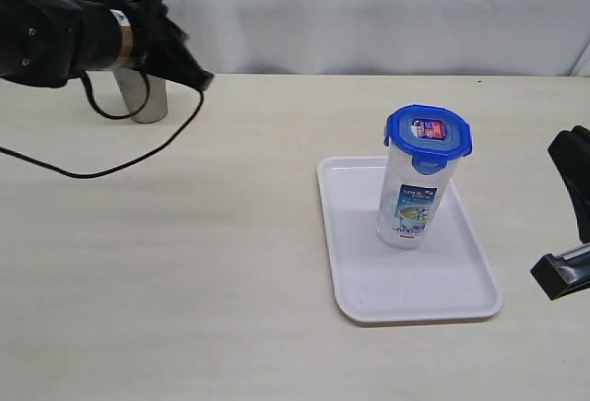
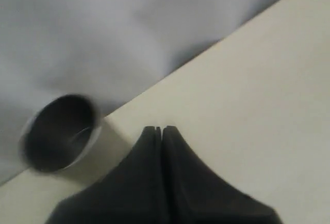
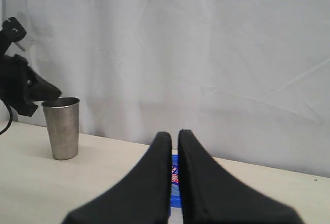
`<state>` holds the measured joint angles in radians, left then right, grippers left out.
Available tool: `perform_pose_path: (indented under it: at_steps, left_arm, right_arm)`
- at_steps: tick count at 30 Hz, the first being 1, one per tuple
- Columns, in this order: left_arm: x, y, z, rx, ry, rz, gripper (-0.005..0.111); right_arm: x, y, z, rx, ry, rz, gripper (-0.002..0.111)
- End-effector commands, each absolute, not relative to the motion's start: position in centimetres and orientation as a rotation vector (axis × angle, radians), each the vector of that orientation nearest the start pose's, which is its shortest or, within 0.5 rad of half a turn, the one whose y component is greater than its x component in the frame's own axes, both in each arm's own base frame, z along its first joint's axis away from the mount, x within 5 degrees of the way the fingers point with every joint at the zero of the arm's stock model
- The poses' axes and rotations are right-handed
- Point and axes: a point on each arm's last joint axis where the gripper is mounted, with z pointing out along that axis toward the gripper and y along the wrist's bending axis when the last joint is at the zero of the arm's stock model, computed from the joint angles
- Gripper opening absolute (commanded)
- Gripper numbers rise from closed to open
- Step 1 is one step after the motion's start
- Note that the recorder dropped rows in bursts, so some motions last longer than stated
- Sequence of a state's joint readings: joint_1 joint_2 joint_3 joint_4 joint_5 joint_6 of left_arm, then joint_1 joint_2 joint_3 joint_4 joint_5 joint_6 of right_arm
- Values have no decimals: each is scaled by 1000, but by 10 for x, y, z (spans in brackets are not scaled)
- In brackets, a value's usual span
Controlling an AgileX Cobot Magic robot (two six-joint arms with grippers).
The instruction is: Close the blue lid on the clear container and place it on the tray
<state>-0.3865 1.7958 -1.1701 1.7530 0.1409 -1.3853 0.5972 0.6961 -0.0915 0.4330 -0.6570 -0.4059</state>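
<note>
1. The left gripper has its two dark fingers pressed together, with only a thin seam between them and nothing held.
2. A steel cup stands near the fingertips, to one side and apart from them. Its open mouth shows a dark inside.
3. The cup sits at the edge of the cream table, against a white cloth.
4. The whole view is blurred.

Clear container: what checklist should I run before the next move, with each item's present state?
1. Blue lid seated on clear container: ok.
2. All lid flaps snapped down: cannot tell.
3. Container standing inside the rim of the tray: ok.
4. Left claw shut, empty, far from the container: ok.
5. Right claw shut, empty, off the tray: ok.
</note>
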Motion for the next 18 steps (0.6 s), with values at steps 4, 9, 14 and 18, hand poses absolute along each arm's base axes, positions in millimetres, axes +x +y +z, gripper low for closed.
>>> perform_pose_path:
  at_steps: [4, 9, 14, 18]
  left_arm:
    - [365, -93, 228, 705, 1994, 818, 0]
    - [352, -85, 211, 1119, 2168, 983, 0]
    - [333, -80, 199, 1295, 2409, 903, 0]
    - [326, -86, 215, 1138, 2424, 721, 0]
  right_arm:
    - [115, 50, 236, -275, 1462, 242, 5]
    - [115, 50, 236, -275, 1462, 242, 5]
    - [115, 50, 236, -275, 1462, 242, 5]
    - [115, 50, 236, -275, 1462, 242, 5]
